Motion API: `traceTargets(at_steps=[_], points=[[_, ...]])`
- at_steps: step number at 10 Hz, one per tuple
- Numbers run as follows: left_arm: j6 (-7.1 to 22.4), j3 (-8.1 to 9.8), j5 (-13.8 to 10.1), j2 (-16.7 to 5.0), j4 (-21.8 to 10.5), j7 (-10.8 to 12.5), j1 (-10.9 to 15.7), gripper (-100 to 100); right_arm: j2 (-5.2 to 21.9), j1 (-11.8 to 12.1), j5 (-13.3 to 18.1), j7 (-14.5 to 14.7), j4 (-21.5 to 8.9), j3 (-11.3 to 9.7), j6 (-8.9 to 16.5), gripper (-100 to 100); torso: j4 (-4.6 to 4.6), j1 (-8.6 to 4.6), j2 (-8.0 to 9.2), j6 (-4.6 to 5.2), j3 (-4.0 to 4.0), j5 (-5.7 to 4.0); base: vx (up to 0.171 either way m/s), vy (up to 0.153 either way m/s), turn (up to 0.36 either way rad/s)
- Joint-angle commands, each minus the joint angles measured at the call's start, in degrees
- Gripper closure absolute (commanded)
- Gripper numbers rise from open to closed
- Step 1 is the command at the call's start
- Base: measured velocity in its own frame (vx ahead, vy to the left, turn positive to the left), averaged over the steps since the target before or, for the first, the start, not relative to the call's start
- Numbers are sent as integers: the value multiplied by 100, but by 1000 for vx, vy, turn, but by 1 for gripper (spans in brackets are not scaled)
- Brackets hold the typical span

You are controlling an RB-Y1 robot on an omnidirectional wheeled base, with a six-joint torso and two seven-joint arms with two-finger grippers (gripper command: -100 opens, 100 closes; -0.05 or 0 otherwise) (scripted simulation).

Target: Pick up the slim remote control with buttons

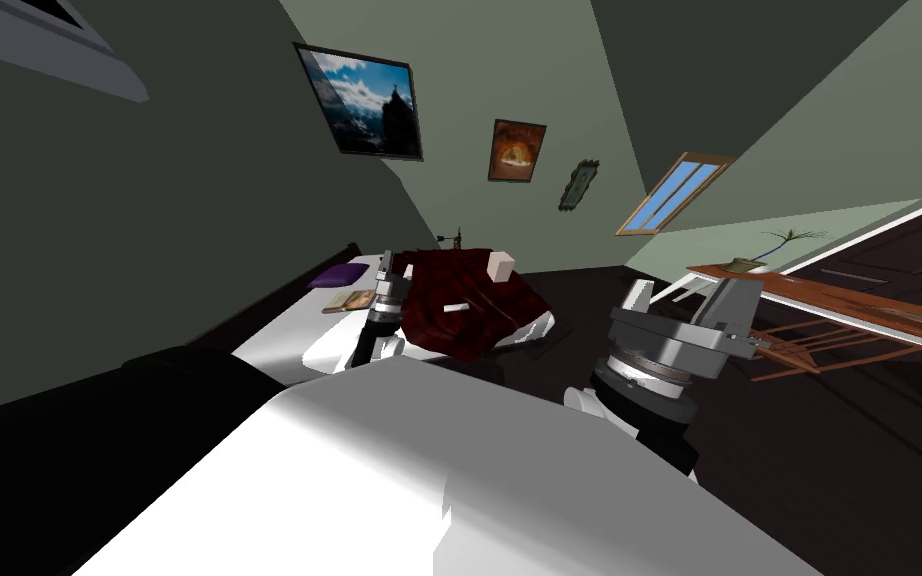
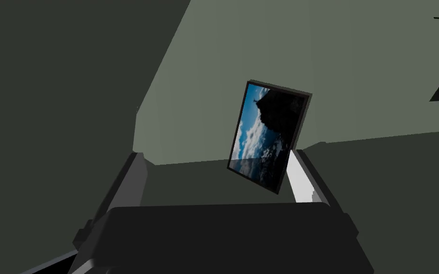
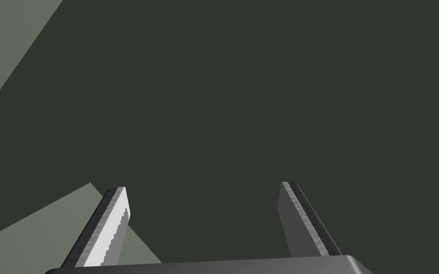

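A slim white bar, the remote (image 1: 456, 307), lies on a dark red blanket (image 1: 469, 320) spread over a white bed (image 1: 279, 335). Its buttons are too small to make out. My left gripper (image 1: 386, 266) stands just left of the blanket, a short way from the remote, pointing up. In the left wrist view the left gripper (image 2: 218, 159) is open and holds nothing. My right gripper (image 1: 686, 292) is raised to the right of the bed, well away from the remote. The right gripper (image 3: 203, 186) is also open with nothing between its fingers (image 3: 111, 223).
A beige block (image 1: 498, 266) rests on the blanket beyond the remote. A purple pillow (image 1: 337, 276) and an open book (image 1: 349, 300) lie on the bed left of my left gripper. A wooden table (image 1: 849, 300) with a plant (image 1: 754, 262) stands at the right.
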State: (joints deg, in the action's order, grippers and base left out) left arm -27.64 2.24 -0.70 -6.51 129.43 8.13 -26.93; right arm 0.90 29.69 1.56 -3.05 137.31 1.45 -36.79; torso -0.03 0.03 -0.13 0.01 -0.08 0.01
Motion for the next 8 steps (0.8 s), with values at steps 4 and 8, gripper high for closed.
traceTargets(at_steps=[4, 8], points=[[715, -26, -271, -353, -574, 249, 406, -100, 0, 0, 0, 0, 0, 0, 0, 0, 1, -2, 3, 0, 2, 0, 24, 3, -91], [1283, -63, -444, -473, -937, 403, 650, -100, 0, 0, 0, 0, 0, 0, 0, 0, 1, -3, 4, -2, 2, -1, 20, 3, -70]])
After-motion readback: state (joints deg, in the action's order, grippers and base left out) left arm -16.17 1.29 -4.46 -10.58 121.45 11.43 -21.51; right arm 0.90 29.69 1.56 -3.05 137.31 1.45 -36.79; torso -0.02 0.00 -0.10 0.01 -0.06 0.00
